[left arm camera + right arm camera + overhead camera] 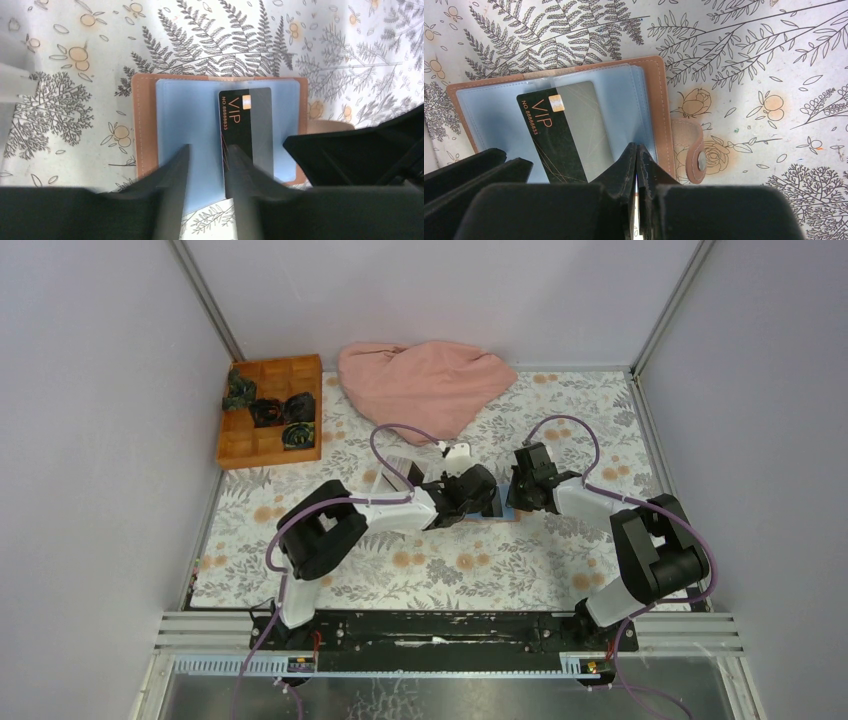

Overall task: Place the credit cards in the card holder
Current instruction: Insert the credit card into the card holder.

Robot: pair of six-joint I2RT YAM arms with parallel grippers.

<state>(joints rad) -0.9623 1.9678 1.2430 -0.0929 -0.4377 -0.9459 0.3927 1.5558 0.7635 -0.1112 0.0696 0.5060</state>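
Note:
The card holder [503, 504] lies open on the flowered table between my two grippers, a brown leather cover [142, 125] with pale blue plastic sleeves inside. A black and silver credit card [250, 125] marked VIP lies slanted on the sleeves [569, 125]. My left gripper [209, 148] is open just above the holder; bare blue sleeve shows in its gap and its right finger [240, 165] overlaps the card's near left edge. My right gripper [636, 150] is shut, its tips down on the blue sleeve by the holder's right edge [659, 100]. Another card shows in the tray behind my left gripper.
The holder's snap strap [696, 152] sticks out to the right. An orange wooden compartment box [270, 410] with dark items sits back left, and a pink cloth [425, 380] lies at the back centre. A white tray [398, 470] stands just behind the left gripper.

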